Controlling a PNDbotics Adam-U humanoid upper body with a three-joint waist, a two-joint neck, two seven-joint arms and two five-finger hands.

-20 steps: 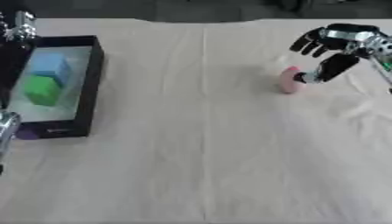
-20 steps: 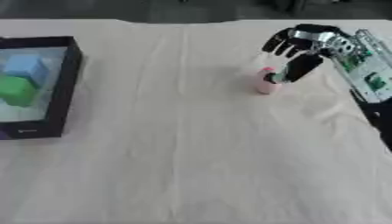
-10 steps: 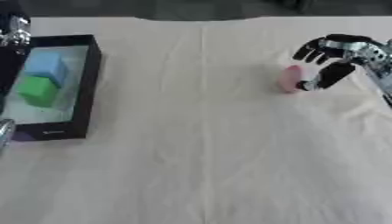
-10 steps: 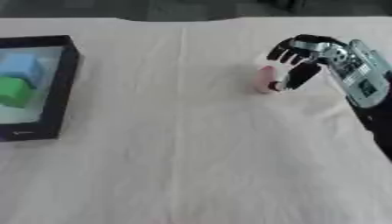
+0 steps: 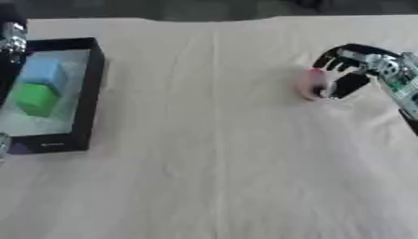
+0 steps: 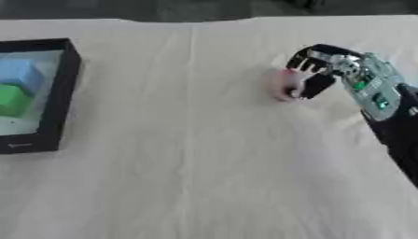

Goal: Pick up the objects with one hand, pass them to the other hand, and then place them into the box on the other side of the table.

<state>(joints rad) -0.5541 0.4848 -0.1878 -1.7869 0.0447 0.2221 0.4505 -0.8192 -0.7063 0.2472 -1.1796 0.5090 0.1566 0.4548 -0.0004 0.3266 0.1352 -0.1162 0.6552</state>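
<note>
Box (image 5: 88, 100) – one blue block (image 5: 45, 73), one green block (image 5: 36, 99), right hand (image 6: 323, 70) curled round one pink object (image 5: 310, 84)

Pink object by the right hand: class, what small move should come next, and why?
Probably close the right hand round the pink object and lift it. The curled fingers already arch over it on the cloth, but whether they grip it cannot be told, and it must be handed over before going into the box on the left.

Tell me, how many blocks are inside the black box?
2. A blue block sits toward the far end of the box, and a green block lies just in front of it. The near wall might hide something small.
</note>
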